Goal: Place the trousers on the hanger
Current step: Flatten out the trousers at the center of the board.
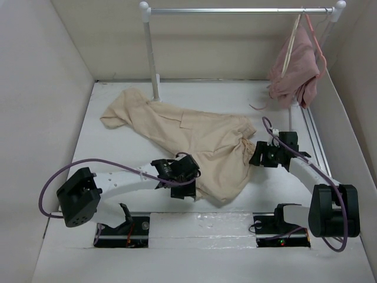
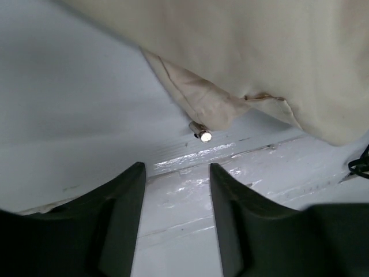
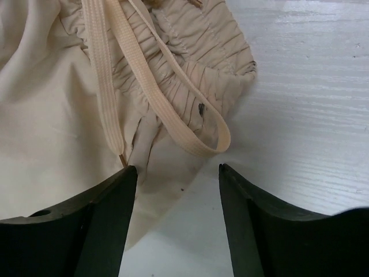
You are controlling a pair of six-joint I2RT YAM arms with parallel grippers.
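Top external view, L to R: left jaws, open w/ nothing in them, sit at the near edge of the trousers (image 1: 194, 138), spread across the worktop (image 1: 112, 144). The right jaws, also open & empty, face the waistband (image 3: 196, 46); closing now may catch only the drawstring (image 3: 167, 98), so cloth slips out. Far right, the hanger (image 1: 291, 44) hangs on the rail (image 1: 235, 10), well apart, against a pink garment (image 1: 297, 71): little snag risk.

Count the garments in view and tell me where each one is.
2. The beige trousers lie crumpled on the table; the pink garment hangs from the rail at back right. More could hide behind it.
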